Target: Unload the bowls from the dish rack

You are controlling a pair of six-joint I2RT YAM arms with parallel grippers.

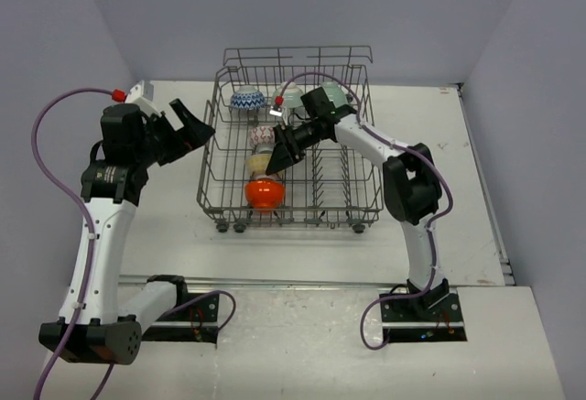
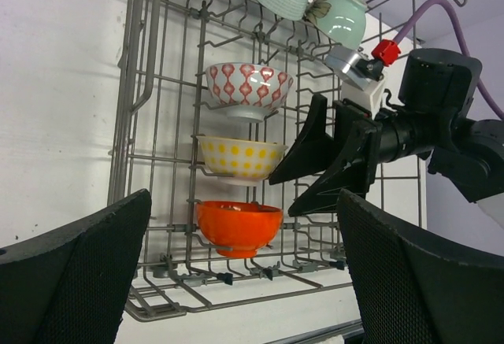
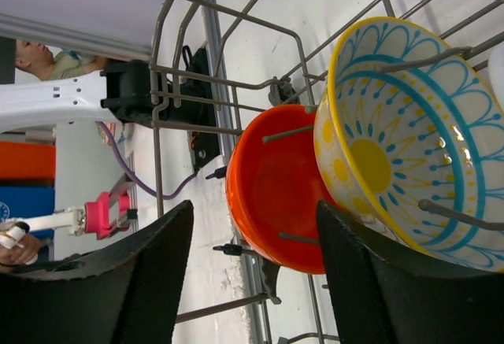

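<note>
bowls (image 1: 247, 100) propped on edge between dish rack (image 1: 302, 210) tines to stop rolling. right gripper (image 1: 272, 164) at near left corner, fingers partly apart astride orange bowl (image 1: 264, 194), gripping nothing. left gripper (image 1: 194, 124) wide, waiting outside left edge.

no lettering, label, brand or number can be read in any view. a small pale mark on the blue panel (image 3: 24, 202) at the left edge of the right wrist view is too blurred to make out.
</note>
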